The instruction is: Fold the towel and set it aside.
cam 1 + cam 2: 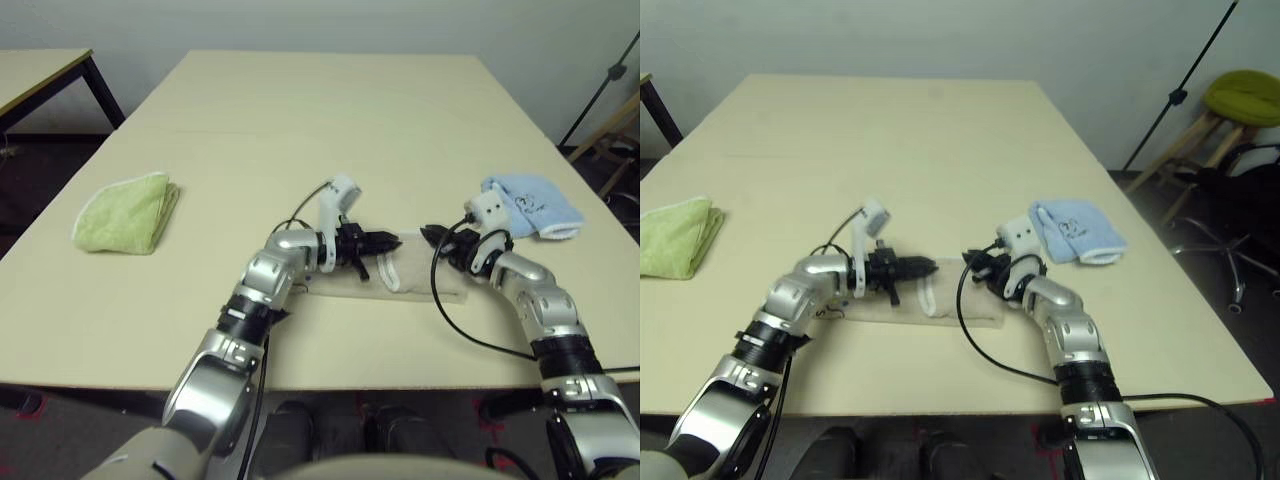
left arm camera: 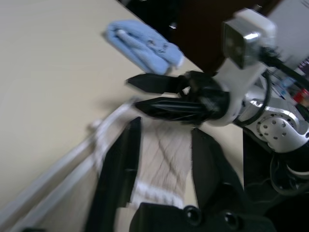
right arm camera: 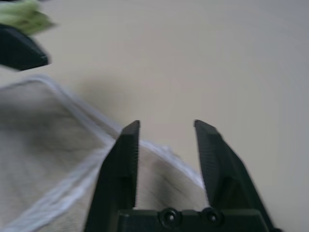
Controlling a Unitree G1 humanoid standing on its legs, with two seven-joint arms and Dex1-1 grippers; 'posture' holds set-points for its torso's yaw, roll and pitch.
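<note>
Pale wood forms the table [image 1: 300,110], which carries three cloths; the folded yellow-green towel [image 1: 126,212] lies well apart at the robot's far left; the small light-blue towel [image 1: 535,206] lies at the right, just beyond the right wrist; a black tripod leg [image 1: 1180,90] and a stool with a green seat [image 1: 1240,100] stand off the table's right side.

The towel [image 1: 415,277], beige with white corded edging, lies folded into a narrow strip flat on the table near the front edge, between the two arms; nothing lies on top of it.

The left gripper [image 1: 388,240] points roughly level toward the right, over the strip's left part; its fingers [image 2: 120,169] are spread and hold nothing, with the cloth visible in the gap between them.

The right gripper [image 1: 430,236] points level toward the left, facing the left one, tips near but apart; its fingers [image 3: 123,164] are released, standing above the towel's corded corner without clamping it.
</note>
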